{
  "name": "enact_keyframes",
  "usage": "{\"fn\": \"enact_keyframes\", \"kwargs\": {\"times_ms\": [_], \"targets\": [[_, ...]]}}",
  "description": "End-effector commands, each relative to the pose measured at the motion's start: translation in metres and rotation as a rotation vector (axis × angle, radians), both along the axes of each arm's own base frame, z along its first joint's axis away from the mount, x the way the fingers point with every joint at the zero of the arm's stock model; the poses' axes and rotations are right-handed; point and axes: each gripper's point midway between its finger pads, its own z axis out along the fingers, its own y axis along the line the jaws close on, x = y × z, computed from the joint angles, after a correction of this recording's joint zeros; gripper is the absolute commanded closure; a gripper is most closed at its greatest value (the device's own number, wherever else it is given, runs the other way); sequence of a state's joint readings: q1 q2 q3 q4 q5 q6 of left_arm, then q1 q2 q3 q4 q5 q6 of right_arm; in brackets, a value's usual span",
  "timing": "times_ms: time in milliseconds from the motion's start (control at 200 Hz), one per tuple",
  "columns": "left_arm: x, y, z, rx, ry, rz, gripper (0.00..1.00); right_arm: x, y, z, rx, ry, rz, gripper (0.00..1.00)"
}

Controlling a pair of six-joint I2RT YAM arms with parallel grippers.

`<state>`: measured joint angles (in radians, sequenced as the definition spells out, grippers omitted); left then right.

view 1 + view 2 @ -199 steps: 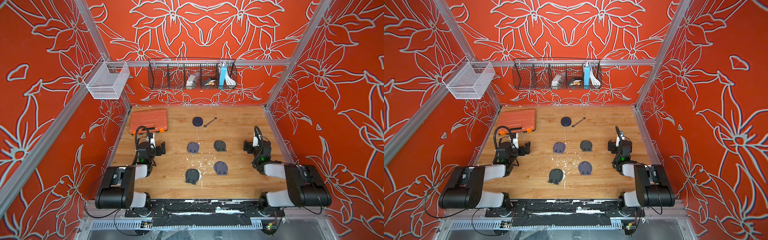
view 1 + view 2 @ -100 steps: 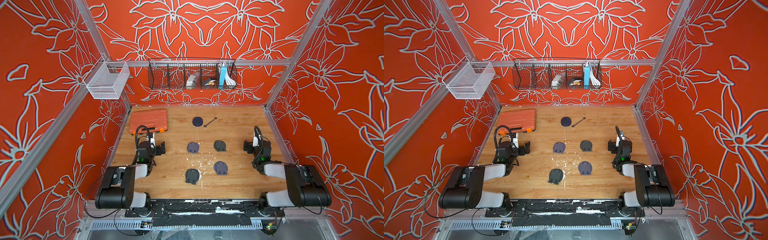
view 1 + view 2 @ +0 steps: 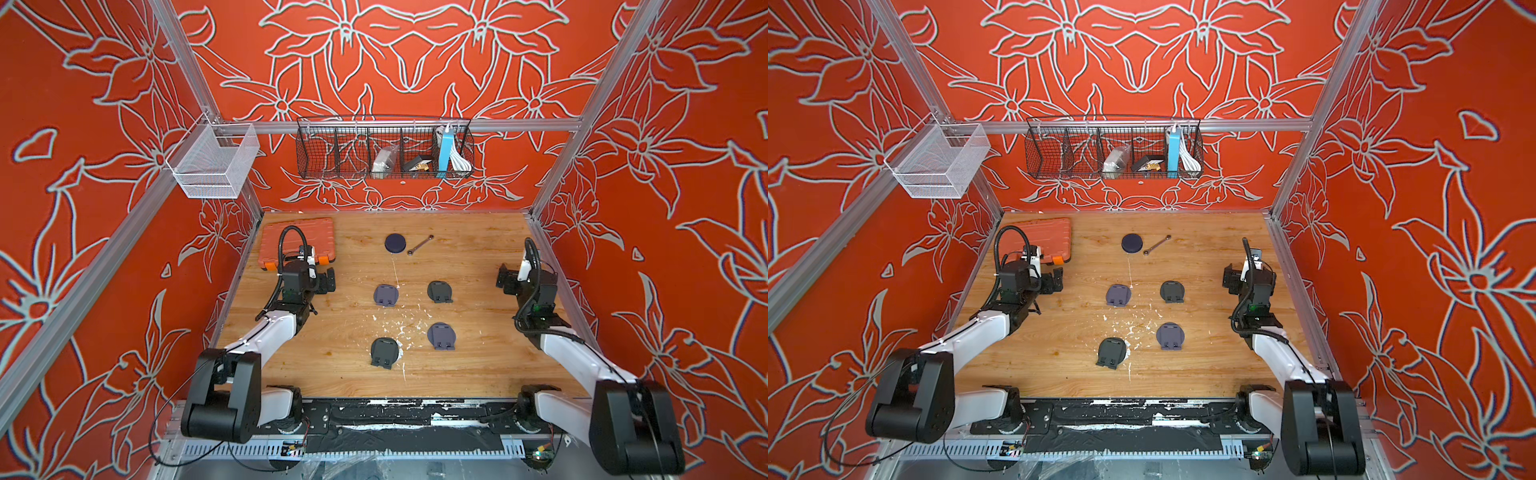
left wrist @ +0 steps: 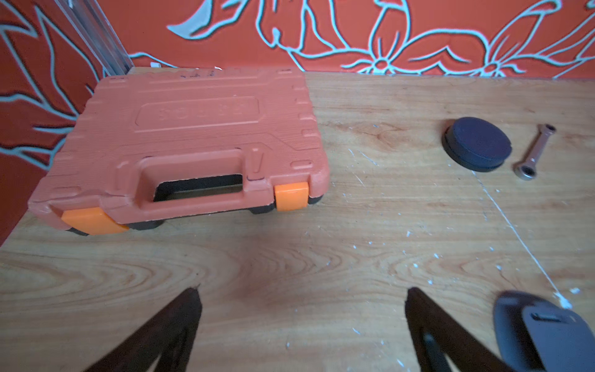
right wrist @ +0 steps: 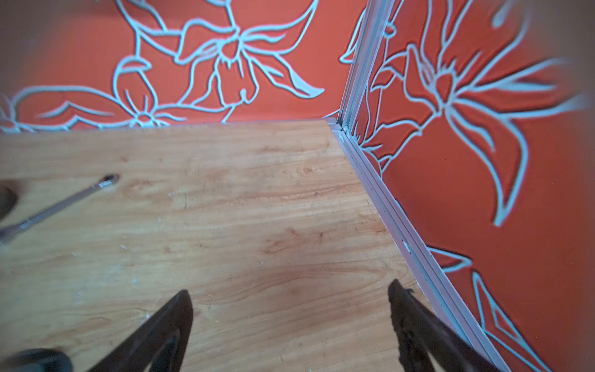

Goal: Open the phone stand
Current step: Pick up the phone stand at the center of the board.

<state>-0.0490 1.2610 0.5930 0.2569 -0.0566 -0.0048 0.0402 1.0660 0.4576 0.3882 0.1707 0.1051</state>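
both grippers have risen since the earlier frames. the left gripper (image 3: pixel 328 281) still hovers at 9 o'clock over the table (image 3: pixel 478 374), jaws spread wide, holding nothing. the right gripper (image 3: pixel 503 280) stays at 3 o'clock, equally wide and empty. the stands lie flat and folded around the table's middle, well apart from both grippers: far purple phone stand (image 3: pixel 386 295) at 11 o'clock, far black phone stand (image 3: pixel 439 291) at 1, near purple phone stand (image 3: pixel 441 336) at 5, near black phone stand (image 3: pixel 385 351) at 7. the orange tool case (image 3: pixel 297 239) sits at 10 o'clock.
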Motion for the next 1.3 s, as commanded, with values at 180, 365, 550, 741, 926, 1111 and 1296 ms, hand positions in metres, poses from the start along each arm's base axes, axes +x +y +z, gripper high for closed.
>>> {"fn": "enact_keyframes", "kwargs": {"times_ms": [180,365,550,741,926,1111,1296], "targets": [[-0.008,-0.034,0.039,-0.105,0.168,-0.043,0.14,-0.02,0.028,0.043,0.253,-0.069,0.094,0.03],[-0.016,-0.076,0.043,-0.232,0.324,-0.13,0.19,-0.024,0.065,0.062,0.441,-0.101,0.277,0.03],[-0.029,-0.111,0.044,-0.347,0.418,-0.193,0.14,-0.024,0.075,0.072,0.564,-0.037,0.288,0.03],[-0.036,-0.137,0.037,-0.462,0.435,-0.252,0.14,-0.024,0.09,0.064,0.604,0.087,0.341,0.03],[-0.036,-0.169,0.018,-0.576,0.461,-0.339,0.21,-0.028,0.12,0.05,0.704,0.199,0.484,0.03],[-0.027,-0.192,-0.012,-0.583,0.47,-0.368,0.23,-0.043,0.137,0.038,0.7,0.285,0.552,0.03],[-0.017,-0.195,-0.036,-0.585,0.469,-0.352,0.24,-0.055,0.153,0.027,0.716,0.368,0.59,0.11]]}}
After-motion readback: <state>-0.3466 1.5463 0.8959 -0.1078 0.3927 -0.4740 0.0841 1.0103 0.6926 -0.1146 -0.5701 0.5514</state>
